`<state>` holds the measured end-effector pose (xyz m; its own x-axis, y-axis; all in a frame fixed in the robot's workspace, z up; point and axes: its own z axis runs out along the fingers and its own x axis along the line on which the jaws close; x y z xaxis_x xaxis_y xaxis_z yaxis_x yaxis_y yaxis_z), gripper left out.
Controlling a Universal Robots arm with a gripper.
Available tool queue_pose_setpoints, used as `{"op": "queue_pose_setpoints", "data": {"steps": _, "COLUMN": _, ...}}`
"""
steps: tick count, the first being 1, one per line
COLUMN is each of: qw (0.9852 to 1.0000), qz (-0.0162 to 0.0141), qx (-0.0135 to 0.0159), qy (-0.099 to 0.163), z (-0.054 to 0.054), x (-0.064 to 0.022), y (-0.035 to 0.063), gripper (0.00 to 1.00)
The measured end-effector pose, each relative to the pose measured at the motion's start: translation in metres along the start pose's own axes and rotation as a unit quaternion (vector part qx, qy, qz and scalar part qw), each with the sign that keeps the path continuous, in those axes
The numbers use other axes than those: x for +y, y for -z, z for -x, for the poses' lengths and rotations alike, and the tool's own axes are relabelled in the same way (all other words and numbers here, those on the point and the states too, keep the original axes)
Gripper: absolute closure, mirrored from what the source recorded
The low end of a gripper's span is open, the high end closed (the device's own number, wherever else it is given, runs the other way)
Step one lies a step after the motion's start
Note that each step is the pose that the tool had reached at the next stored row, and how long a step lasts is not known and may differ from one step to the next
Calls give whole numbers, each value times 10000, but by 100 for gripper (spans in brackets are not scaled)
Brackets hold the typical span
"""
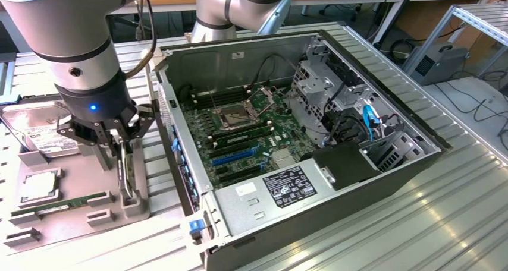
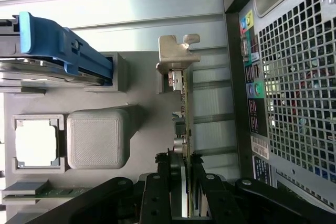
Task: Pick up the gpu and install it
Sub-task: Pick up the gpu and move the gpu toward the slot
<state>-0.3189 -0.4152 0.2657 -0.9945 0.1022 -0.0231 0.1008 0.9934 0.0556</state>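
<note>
The gpu (image 1: 125, 175) stands on edge in a slot of the grey holder tray (image 1: 80, 176), at the exterior view's left of the open computer case. In the wrist view the gpu (image 2: 184, 106) is a thin card seen edge-on, its silvery end bracket (image 2: 177, 56) at the far end. My gripper (image 1: 119, 147) reaches straight down onto the card's top edge. Its black fingers (image 2: 164, 182) sit tight against both faces of the card, so the gripper (image 2: 182, 176) is shut on it. The card's lower edge still rests in the holder.
The open computer case (image 1: 381, 182) lies on its side with the motherboard (image 1: 238, 134) and a blue slot (image 1: 234, 157) exposed; its perforated rear wall (image 2: 294, 77) is close beside the card. The tray also holds a hard drive (image 1: 40, 134), a CPU (image 1: 38, 186) and a green memory stick (image 1: 63, 202).
</note>
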Motion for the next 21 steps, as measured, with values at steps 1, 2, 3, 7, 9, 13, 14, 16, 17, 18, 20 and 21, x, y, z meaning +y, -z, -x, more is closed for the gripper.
{"op": "queue_pose_setpoints", "data": {"steps": 1, "qw": 10000, "qz": 0, "qx": 1, "qy": 0, "z": 0, "x": 0, "y": 5, "gripper": 73}}
{"op": "queue_pose_setpoints", "data": {"steps": 2, "qw": 10000, "qz": 0, "qx": 1, "qy": 0, "z": 0, "x": 1, "y": 9, "gripper": 73}}
{"op": "queue_pose_setpoints", "data": {"steps": 3, "qw": 10000, "qz": 0, "qx": 0, "qy": 0, "z": 0, "x": 1, "y": 13, "gripper": 73}}
{"op": "queue_pose_setpoints", "data": {"steps": 7, "qw": 10000, "qz": 0, "qx": 0, "qy": 0, "z": 1, "x": 2, "y": 31, "gripper": 73}}
{"op": "queue_pose_setpoints", "data": {"steps": 9, "qw": 10000, "qz": 0, "qx": 0, "qy": 0, "z": 1, "x": 2, "y": 43, "gripper": 73}}
{"op": "queue_pose_setpoints", "data": {"steps": 13, "qw": 10000, "qz": 0, "qx": 0, "qy": 0, "z": 1, "x": 4, "y": 61, "gripper": 73}}
{"op": "queue_pose_setpoints", "data": {"steps": 14, "qw": 10000, "qz": 0, "qx": 0, "qy": 0, "z": 2, "x": 4, "y": 65, "gripper": 73}}
{"op": "queue_pose_setpoints", "data": {"steps": 16, "qw": 10000, "qz": 0, "qx": 0, "qy": 0, "z": 2, "x": 4, "y": 74, "gripper": 73}}
{"op": "queue_pose_setpoints", "data": {"steps": 17, "qw": 10000, "qz": 0, "qx": 0, "qy": 0, "z": 2, "x": 4, "y": 77, "gripper": 73}}
{"op": "queue_pose_setpoints", "data": {"steps": 18, "qw": 10000, "qz": -1, "qx": 0, "qy": 0, "z": 2, "x": 5, "y": 82, "gripper": 73}}
{"op": "queue_pose_setpoints", "data": {"steps": 20, "qw": 10000, "qz": 0, "qx": 0, "qy": 0, "z": 2, "x": 5, "y": 91, "gripper": 73}}
{"op": "queue_pose_setpoints", "data": {"steps": 21, "qw": 10000, "qz": 0, "qx": 0, "qy": 0, "z": 2, "x": 5, "y": 95, "gripper": 73}}
